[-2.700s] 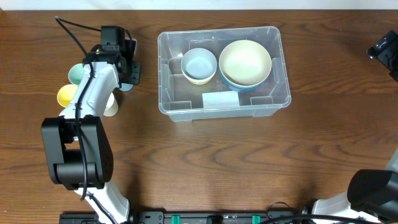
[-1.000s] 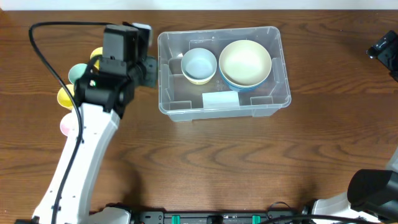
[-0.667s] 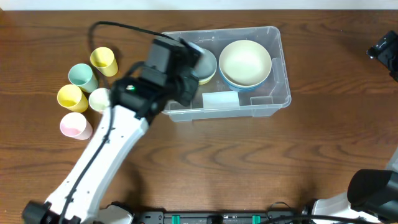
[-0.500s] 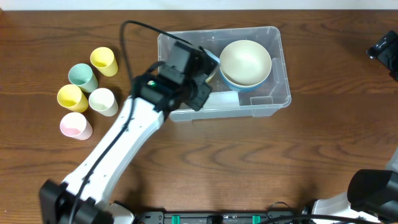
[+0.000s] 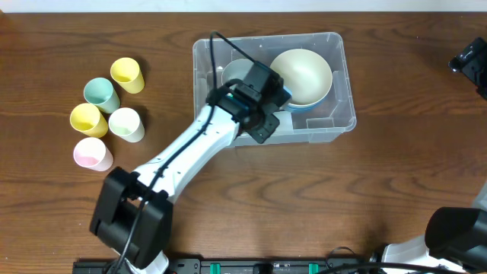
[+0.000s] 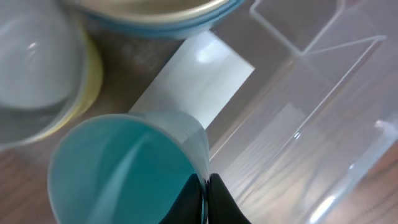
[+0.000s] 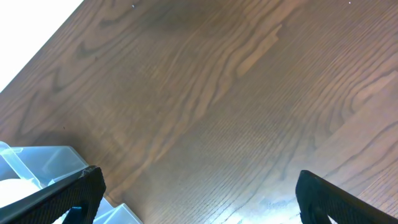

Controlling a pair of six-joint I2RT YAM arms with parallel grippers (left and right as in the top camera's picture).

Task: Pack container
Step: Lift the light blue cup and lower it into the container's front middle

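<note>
Directly under left gripper [image 6: 206, 186] (with blue cup [image 6: 118, 168]), container [image 6: 323, 124]

looks like a robot lab bench: a wood-grain counter [image 5: 304, 198] carries a clear plastic container [image 5: 338, 122] with bowls [image 5: 302, 74] inside it and five pastel cups [image 5: 126, 124] grouped to its left. a white and black robot arm [image 5: 190, 148] trailing a loose black cable [image 5: 228, 47] reaches over the container, and a black mounting rail [image 5: 266, 266] with green fittings runs along the counter edge below it
</note>
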